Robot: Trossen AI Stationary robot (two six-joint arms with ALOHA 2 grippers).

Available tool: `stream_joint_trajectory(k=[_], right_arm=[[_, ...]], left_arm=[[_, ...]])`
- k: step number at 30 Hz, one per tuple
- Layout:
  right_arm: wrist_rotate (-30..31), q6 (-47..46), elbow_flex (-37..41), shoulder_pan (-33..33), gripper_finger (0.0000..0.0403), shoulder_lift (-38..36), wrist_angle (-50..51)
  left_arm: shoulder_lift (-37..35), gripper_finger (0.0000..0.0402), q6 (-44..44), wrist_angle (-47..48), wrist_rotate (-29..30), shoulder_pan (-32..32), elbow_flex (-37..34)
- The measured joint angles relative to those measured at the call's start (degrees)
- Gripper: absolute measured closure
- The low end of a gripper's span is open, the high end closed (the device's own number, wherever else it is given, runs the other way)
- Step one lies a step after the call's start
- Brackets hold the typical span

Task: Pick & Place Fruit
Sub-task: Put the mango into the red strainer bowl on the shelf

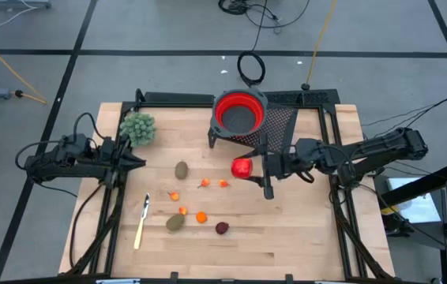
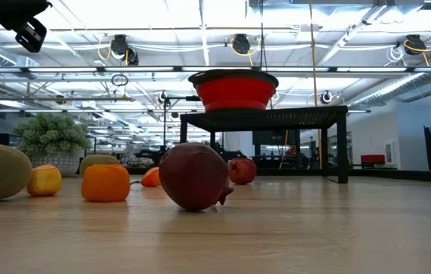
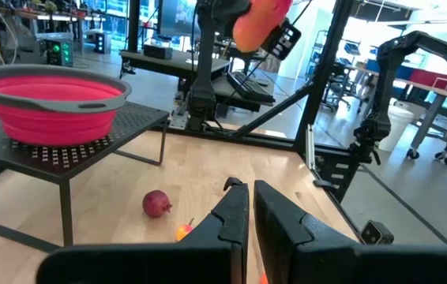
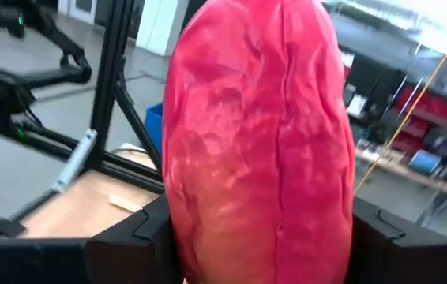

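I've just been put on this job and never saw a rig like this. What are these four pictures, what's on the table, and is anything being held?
Two dark robot arms work at a wooden table. One picture looks straight down, one looks level across the tabletop, and two come from cameras on the wrists. The right gripper holds an elongated red-orange fruit, which fills its wrist view. The left gripper waits at the left edge, shut and empty. On the wood lie two brownish-green ovals, two dark red balls, small orange bits, a green clump and a knife. A red bowl sits on a black stand.

Elongated red-orange fruit (image 1: 242, 167) held aloft, kiwis (image 1: 181, 170), dark red balls (image 1: 222, 228), orange bits (image 1: 201, 217) on table
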State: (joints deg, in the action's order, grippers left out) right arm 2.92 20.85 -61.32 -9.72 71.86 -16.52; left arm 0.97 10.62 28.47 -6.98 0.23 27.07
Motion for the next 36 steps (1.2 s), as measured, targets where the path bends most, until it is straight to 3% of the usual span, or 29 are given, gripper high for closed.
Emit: stream_joint_trajectory(k=[6, 20, 31, 36], right_arm=[[0.0, 4.0, 0.0, 0.0, 0.0186, 0.1, -2.0], [-0.8, 1.2, 0.0, 0.0, 0.0186, 0.1, -6.3], [-18.8, -11.0, 0.0, 0.0, 0.0186, 0.1, -16.2], [-24.4, -18.1, 0.0, 0.0, 0.0186, 0.0, -20.0]], left_arm=[[0.0, 0.0380, 0.4, 0.0, 0.0, 0.0, 0.0], [0.0, 0.0380, 0.4, 0.0, 0.0, 0.0, 0.0], [0.0, 0.0380, 0.2, 0.0, 0.0, 0.0, 0.0], [0.0, 0.0380, 0.0, 0.0, 0.0, 0.0, 0.0]])
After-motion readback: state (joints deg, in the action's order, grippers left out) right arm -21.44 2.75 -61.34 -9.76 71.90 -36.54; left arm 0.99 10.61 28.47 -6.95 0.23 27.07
